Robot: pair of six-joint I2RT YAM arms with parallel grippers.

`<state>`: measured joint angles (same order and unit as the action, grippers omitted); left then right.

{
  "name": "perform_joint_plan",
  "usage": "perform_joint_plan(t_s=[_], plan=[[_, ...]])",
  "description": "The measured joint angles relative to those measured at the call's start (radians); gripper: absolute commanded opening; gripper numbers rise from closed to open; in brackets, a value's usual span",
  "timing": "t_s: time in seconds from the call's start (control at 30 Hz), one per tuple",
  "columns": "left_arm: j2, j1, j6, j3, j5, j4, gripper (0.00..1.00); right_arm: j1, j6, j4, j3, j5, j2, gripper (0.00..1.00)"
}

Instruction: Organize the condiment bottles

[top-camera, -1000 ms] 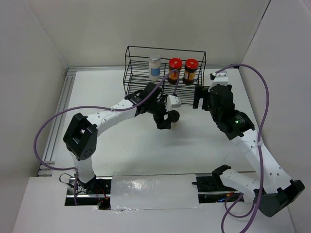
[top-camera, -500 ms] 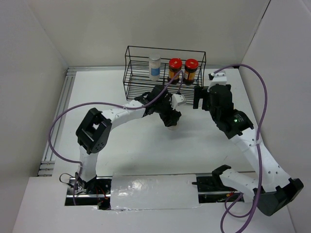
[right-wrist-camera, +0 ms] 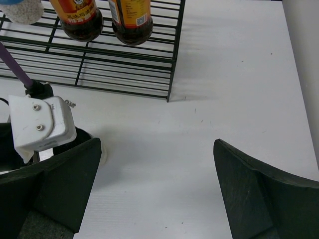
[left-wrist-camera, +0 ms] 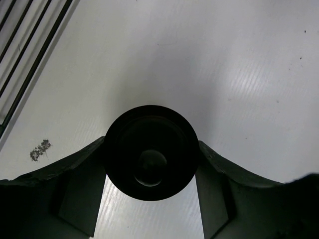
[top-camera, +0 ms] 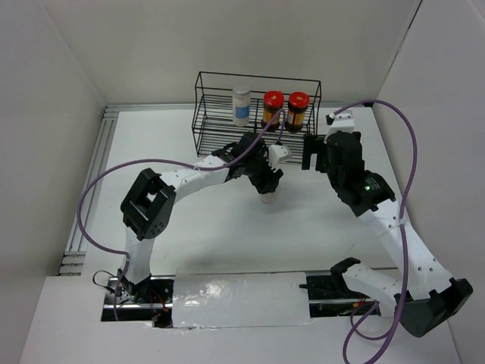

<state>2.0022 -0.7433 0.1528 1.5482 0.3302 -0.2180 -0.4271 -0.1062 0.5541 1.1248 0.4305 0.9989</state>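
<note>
1. Left claw is out over the middle of the table, pointing down at a slant, and it is on the black-capped bottle.
2. The left wrist view looks right down on that round black cap. One finger presses its left side and the other presses its right, so the claw is clenched on the bottle.
3. From above, the bottle's white body shows just under the claw. It stands upright on the table, in front of the black wire rack and clear of it.
4. Over to the right claw: its jaws stand wide apart with nothing but bare table between them. Released, holding nothing.
5. That right claw hangs just to the right of the left one, near the rack's front right corner, and touches neither rack nor bottle.
6. Up in the rack, three bottles stand in a row along the back.
7. The silver-capped bottle, white with a blue label, is on the left.
8. The first red-lidded jar is beside it, and the second red-lidded jar is just right of that one, the two close together.
9. Both jars are dark brown with yellow labels, upright on the rack's wire floor.
</note>
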Motion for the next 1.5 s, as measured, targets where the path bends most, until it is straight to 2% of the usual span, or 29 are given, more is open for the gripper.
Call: perform_joint_plan(t_s=[0.17,0.4,0.53,0.67,0.77,0.9,1.23,1.5], plan=[[-0.02,0.0,-0.002,0.043,0.0,-0.13,0.0,0.0,0.0,0.0,0.0,0.011,-0.014,1.0],[-0.241,0.036,0.032,0.095,-0.04,-0.386,0.0,0.009,-0.008,-0.008,-0.023,0.031,-0.06,1.0],[-0.342,0.178,0.032,0.219,-0.025,-0.491,0.0,0.012,-0.016,-0.01,-0.037,0.03,-0.05,1.0],[-0.377,0.349,0.035,0.335,-0.031,-0.517,0.0,0.013,-0.02,-0.012,-0.037,0.027,-0.035,1.0],[-0.365,0.42,0.037,0.403,-0.038,-0.515,0.0,0.014,-0.021,-0.016,-0.037,0.025,-0.031,1.0],[-0.306,0.453,0.029,0.464,-0.037,-0.476,0.0,0.015,-0.027,-0.015,-0.037,0.024,-0.028,1.0],[-0.055,0.47,0.0,0.586,-0.092,-0.362,0.0,0.017,-0.035,-0.01,-0.037,0.029,-0.036,1.0],[0.0,0.467,-0.021,0.586,-0.143,-0.304,0.0,0.019,-0.039,0.0,-0.037,0.029,-0.039,1.0]])
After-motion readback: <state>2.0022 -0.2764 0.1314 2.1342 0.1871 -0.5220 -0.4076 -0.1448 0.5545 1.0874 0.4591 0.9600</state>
